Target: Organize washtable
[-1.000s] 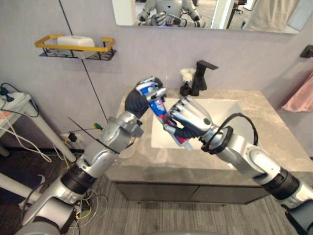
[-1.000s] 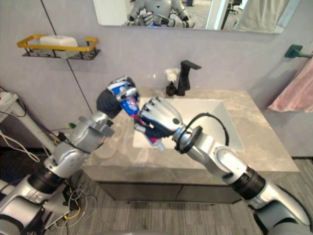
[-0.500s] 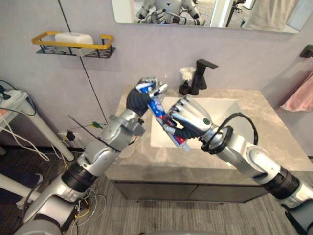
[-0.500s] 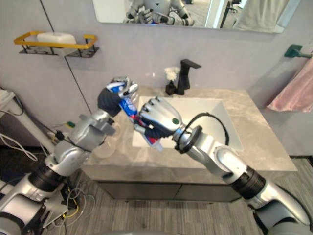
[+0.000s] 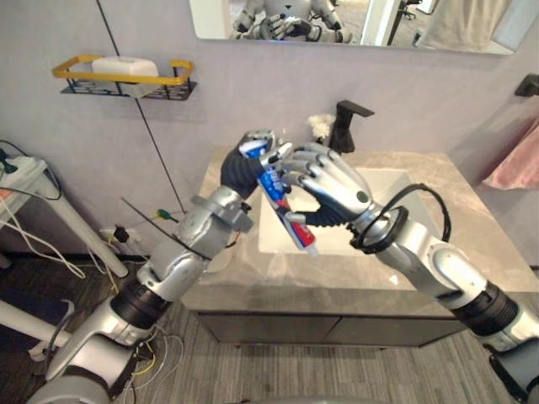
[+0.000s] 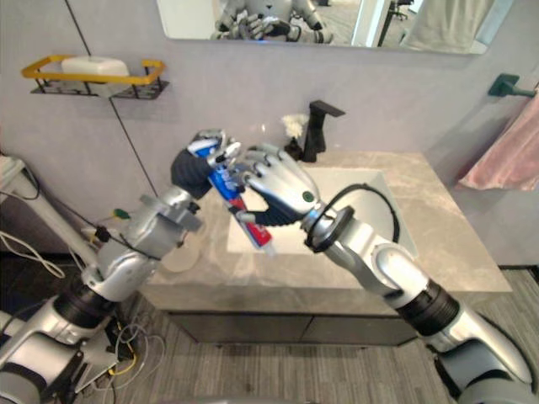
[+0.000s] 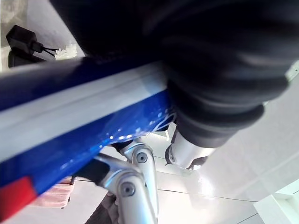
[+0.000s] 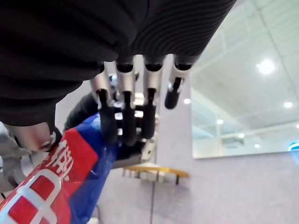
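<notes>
Item: toothpaste tube (image 5: 295, 227), blue/red/white. It hung slanted in the air over the sink's left part.
Left hand (image 5: 244, 168): fingers were curled round the tube's upper end.
Right hand (image 5: 333, 189): fingers were spread wide, nearly straight, over the tube's mid section; thumb sat below, contact w/ tube unclear.
Black faucet (image 5: 344, 126) stood behind the sink.

Both eye views look down on the sink (image 5: 383, 183) from above; both wrist views, very close, share the toothpaste tube (image 5: 286, 210) above it.
</notes>
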Tool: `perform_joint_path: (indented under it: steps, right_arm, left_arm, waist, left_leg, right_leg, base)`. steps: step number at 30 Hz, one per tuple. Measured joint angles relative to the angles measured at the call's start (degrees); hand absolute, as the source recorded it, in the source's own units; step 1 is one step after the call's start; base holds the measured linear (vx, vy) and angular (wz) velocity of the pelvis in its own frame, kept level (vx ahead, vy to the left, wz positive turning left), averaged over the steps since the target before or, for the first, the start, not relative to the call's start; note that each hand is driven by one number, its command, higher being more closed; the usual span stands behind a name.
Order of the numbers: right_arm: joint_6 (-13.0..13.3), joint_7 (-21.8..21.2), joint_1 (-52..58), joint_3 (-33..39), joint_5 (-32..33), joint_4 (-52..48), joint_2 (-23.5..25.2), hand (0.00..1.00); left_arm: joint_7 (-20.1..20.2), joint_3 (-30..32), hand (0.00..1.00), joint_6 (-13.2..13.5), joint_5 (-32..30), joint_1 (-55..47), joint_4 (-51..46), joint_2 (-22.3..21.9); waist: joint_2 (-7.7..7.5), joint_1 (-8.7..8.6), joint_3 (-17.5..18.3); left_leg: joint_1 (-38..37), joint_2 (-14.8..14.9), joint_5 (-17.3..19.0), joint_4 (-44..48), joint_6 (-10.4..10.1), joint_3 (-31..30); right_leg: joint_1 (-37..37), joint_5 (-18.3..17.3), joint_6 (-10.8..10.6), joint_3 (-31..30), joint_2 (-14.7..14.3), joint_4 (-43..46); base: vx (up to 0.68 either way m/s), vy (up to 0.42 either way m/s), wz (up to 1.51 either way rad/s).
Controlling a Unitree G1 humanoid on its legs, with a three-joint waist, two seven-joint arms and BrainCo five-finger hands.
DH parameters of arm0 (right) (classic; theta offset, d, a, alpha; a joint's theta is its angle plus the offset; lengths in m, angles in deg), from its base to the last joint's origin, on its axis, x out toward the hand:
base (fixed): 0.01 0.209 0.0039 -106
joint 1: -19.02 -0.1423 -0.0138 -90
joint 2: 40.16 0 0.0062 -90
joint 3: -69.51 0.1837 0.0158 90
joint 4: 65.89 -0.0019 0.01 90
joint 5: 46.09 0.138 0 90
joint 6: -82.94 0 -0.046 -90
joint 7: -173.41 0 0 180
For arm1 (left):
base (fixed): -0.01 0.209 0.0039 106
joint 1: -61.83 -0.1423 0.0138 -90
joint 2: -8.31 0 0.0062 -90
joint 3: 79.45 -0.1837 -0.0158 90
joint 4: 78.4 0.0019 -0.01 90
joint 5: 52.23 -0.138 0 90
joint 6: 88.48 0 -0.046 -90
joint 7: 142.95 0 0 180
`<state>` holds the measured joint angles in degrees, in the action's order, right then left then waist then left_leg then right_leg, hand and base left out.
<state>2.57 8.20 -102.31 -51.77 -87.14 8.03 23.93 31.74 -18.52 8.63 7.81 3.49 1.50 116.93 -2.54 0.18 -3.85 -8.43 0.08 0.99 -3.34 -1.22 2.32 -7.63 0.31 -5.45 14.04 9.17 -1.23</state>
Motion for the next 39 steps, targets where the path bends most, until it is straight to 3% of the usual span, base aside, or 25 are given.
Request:
perform_joint_path:
  steps: [11, 21, 25, 28, 33, 39]
  right_arm:
    - [-1.5, 1.6, 0.3, 6.1, 0.0, 0.0, 0.5, 0.0]
    - [-3.0, 4.1, 5.4, 15.3, 0.2, -1.3, 2.0, 0.0]
    - [-3.9, 5.4, 11.0, 25.2, 1.3, -4.1, 5.0, 0.0]
    - [-4.0, 6.6, 18.1, 36.1, 2.8, -6.2, 9.5, 0.0]
    - [-7.3, 8.8, 29.3, 51.5, 7.0, -6.5, 17.8, 0.0]
    - [-8.5, 9.0, 37.1, 57.1, 11.6, -6.8, 25.5, 0.0]
  left_arm:
    - [0.0, 1.0, 1.0, 0.1, -2.3, 0.9, 0.0, -0.1]
    - [-0.9, 7.0, 1.0, 1.2, -4.6, 0.9, -3.6, 0.4]
    - [-1.2, 10.1, 1.0, 2.2, -6.6, -0.3, -6.2, 0.4]
    - [-1.3, 15.9, 1.0, 2.8, -7.9, -5.1, -9.5, 0.4]
    - [-2.1, 23.8, 1.0, 3.4, -11.0, -13.7, -13.1, 0.3]
    - [-2.5, 28.6, 1.0, 3.6, -13.1, -19.6, -16.6, -2.7]
  waist:
    - [0.25, -1.01, -0.2]
    - [0.36, -1.09, -0.2]
    - [0.38, -1.25, -0.2]
    - [0.4, -2.51, -0.2]
    - [0.42, -3.53, -0.2]
    - [0.54, -4.31, 0.0]
  left_leg:
    - [-0.4, 0.1, 0.0, -0.3, 0.0, 0.7]
    - [-0.9, 0.1, 0.0, -0.6, 0.0, 0.9]
    - [-1.1, 0.1, 0.0, -0.7, 0.0, 1.3]
    - [-1.3, 0.1, 0.0, -0.8, 0.0, 1.5]
    - [-1.5, 0.4, 0.2, -0.8, -0.1, 2.9]
    - [-1.6, 1.2, 0.4, -0.8, -0.5, 4.6]
  right_leg:
    - [0.0, 0.0, 0.0, -0.3, 0.0, 0.0]
    - [-0.2, 0.0, 0.0, -0.5, 0.0, 0.1]
    - [-0.2, 0.0, 0.0, -0.9, -0.1, 0.0]
    - [-0.1, 0.0, 0.0, -1.1, -0.1, 0.0]
    - [0.7, 0.1, -0.1, -2.3, -0.4, -0.1]
    - [1.1, 0.6, 0.0, -3.8, -1.4, -1.1]
  base:
    - [0.0, 0.0, -0.02]
    - [-0.01, -0.003, -0.01]
    - [-0.03, -0.007, -0.04]
    - [-0.02, -0.009, -0.06]
    - [-0.04, -0.015, -0.13]
    - [-0.03, -0.029, -0.17]
